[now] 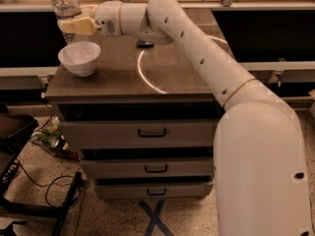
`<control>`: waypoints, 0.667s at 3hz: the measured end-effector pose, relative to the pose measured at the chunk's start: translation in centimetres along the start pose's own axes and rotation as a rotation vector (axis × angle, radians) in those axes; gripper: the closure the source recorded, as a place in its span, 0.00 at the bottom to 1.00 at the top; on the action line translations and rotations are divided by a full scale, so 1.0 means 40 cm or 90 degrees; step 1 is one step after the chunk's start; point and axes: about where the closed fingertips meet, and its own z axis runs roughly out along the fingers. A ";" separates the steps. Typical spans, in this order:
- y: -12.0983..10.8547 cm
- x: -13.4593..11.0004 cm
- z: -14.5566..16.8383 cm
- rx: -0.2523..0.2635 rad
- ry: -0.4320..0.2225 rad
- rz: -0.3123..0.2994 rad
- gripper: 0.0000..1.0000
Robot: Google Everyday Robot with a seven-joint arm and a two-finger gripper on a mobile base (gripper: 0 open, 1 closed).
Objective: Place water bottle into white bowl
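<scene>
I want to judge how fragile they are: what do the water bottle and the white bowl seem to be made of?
The water bottle, held in the gripper by the far rim of the white bowl, looks like thin clear plastic: see-through, ribbed walls, white cap. The white bowl seems glazed ceramic, possibly hard plastic: its glossy, opaque surface shows soft highlights.

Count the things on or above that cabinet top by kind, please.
water bottle: 1, held in the jaws of the gripper over the left end of the cabinet
white bowl: 1
small dark item: 1
Total: 3
</scene>
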 end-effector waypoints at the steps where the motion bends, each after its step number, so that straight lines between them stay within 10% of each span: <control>1: -0.004 0.033 -0.008 0.001 0.020 0.007 1.00; 2: -0.001 0.068 -0.018 0.002 0.032 0.020 1.00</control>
